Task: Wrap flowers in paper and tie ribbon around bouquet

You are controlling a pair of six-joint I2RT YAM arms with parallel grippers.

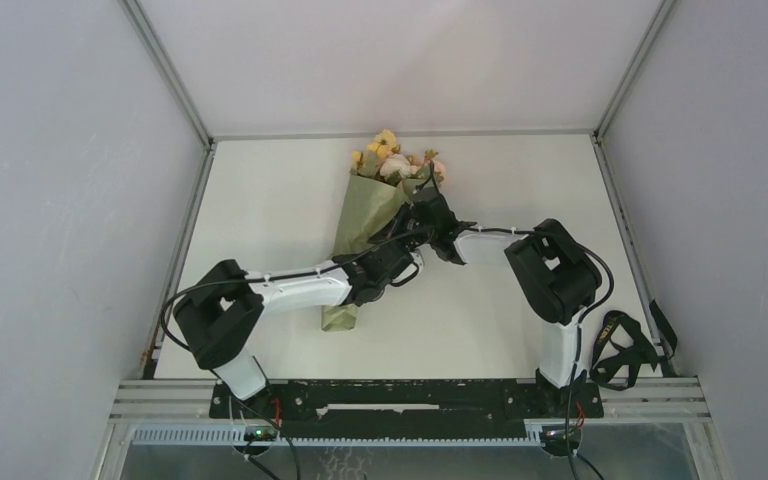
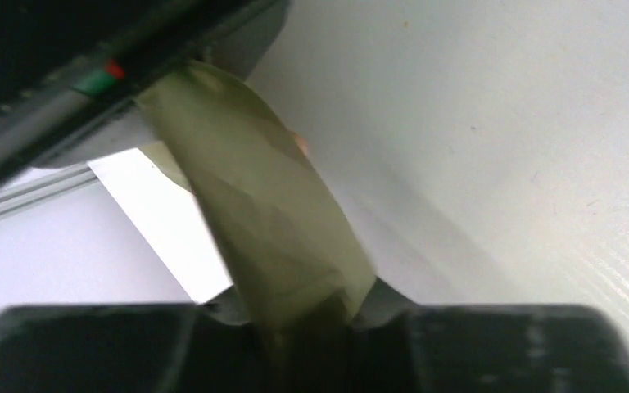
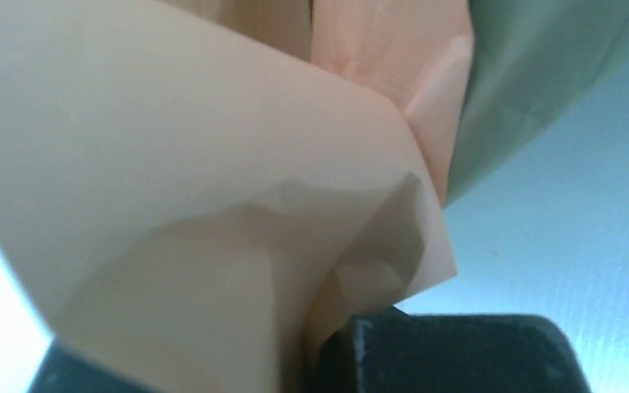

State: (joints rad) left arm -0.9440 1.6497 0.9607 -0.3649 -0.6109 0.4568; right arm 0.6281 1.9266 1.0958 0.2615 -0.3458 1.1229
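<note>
Bouquet [image 1: 365, 225] lies on the white table [image 1: 260, 200], narrow end toward the arms, flowers [image 1: 395, 160] poking out at the far end; left gripper [image 2: 307, 340] has its jaws nearly closed around the olive cone, though whether they pinch it I cannot tell; right gripper [image 3: 295, 360] is clamped shut on the peach edge of the paper [image 3: 172, 164] near the blooms; ribbon [image 1: 625, 350] lies loose beside the right arm's base.
</note>
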